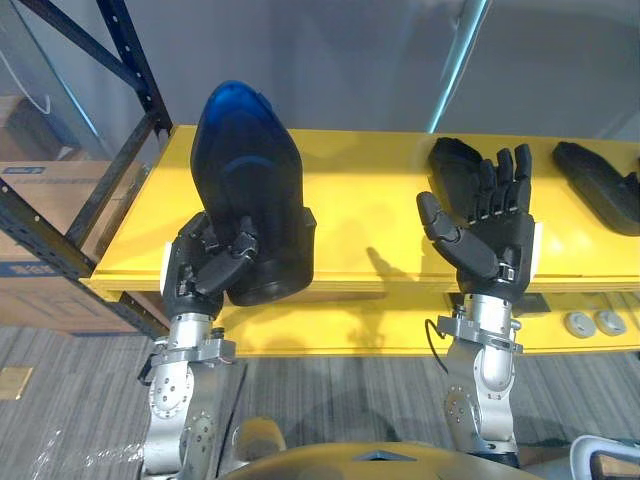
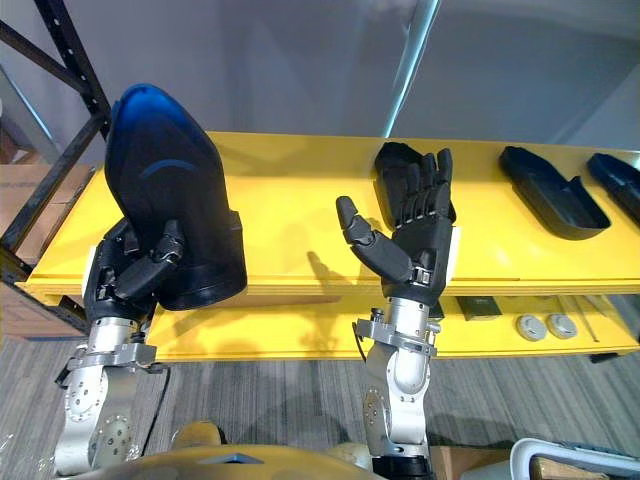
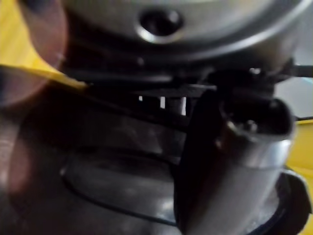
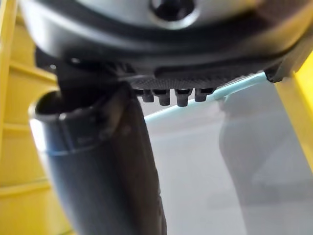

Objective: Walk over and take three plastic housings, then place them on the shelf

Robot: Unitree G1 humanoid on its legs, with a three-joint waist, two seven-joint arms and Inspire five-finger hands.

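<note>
Holding glossy dark-blue rounded plastic housing (image 1: 250, 170) upright, left hand (image 1: 205, 265) curled round its base, above yellow shelf (image 1: 360, 205). Right hand (image 1: 490, 240): spread, empty. Flat black housings (image 2: 555, 195) beyond it appear shelved; held one remains.

Shown: four black housings (image 2: 170, 190) (image 2: 398, 160) (image 2: 555, 192) (image 2: 622, 178); two small round discs (image 2: 530, 327) (image 2: 562, 325); one long yellow shelf (image 2: 290, 200); two dark hands (image 2: 125, 268) (image 2: 418, 240).
</note>
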